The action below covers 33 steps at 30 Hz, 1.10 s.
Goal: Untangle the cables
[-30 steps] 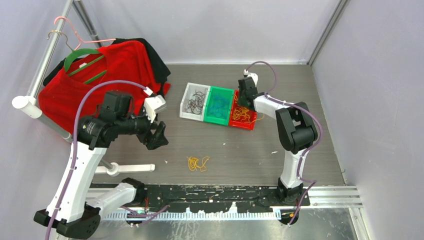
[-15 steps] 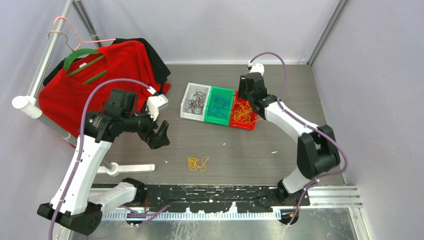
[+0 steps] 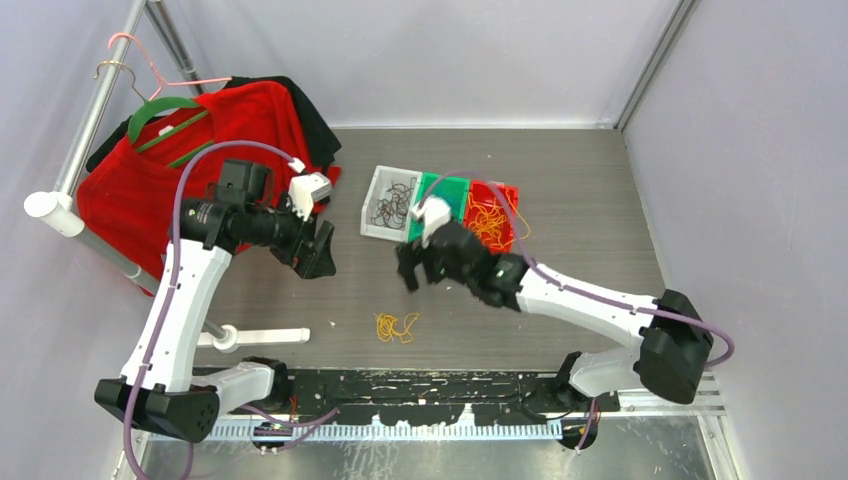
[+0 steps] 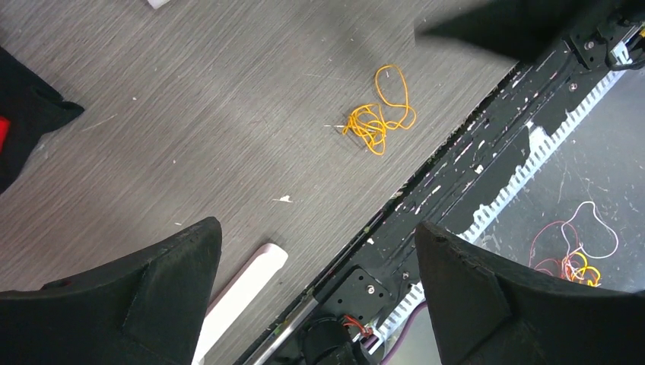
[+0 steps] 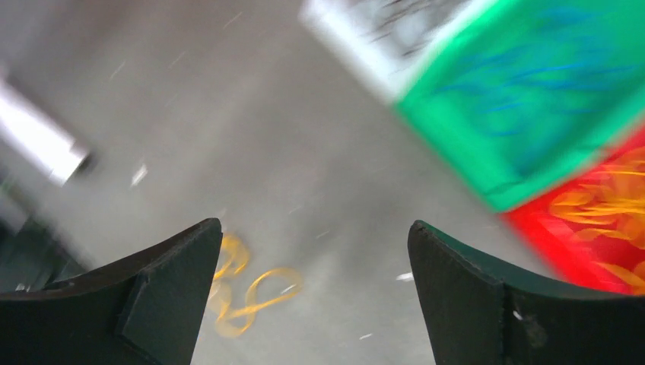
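Lying loose: yellow cable tangle (image 3: 397, 326), long axis left-right.

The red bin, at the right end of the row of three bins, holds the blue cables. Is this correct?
No. The red bin is at the right end of the row of three bins, but it holds yellow-orange cables, as the top external view shows.

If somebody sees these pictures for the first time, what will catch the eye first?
The red shirt on a hanger at the far left stands out most. In the middle, a white bin, a green bin and a red bin sit in a row. A small tangle of yellow cables lies alone on the table, nearer the arms' bases.
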Tool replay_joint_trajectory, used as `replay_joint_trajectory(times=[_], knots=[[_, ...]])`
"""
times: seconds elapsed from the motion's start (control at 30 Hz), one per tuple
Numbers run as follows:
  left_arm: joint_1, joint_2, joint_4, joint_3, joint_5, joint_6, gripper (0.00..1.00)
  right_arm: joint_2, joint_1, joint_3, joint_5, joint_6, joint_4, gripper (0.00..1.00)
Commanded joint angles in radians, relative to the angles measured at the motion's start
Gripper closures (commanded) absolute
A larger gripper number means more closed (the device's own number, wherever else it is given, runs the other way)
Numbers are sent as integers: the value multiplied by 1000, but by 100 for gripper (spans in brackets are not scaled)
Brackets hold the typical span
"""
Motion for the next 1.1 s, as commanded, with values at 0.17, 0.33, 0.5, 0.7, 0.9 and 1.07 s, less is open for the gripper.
replay_joint_trajectory(times=[0.17, 0.33, 0.5, 0.7, 0.9, 1.07], knots=[[37, -8, -17, 2, 46, 25, 2, 197, 270, -39, -187, 41, 133, 26], [36, -27, -28, 0, 48, 27, 2, 366, 284, 36, -184, 55, 107, 43], [36, -38, -35, -5, 55, 32, 2, 381, 280, 93, -157, 64, 50, 80], [36, -38, -29, -24, 57, 40, 3, 233, 221, 92, -152, 63, 7, 99], [36, -36, -25, -21, 67, 36, 3, 69, 59, 95, -204, 84, -65, 99], [36, -40, -28, -15, 71, 34, 3, -7, -176, 143, -156, 99, -152, 99]])
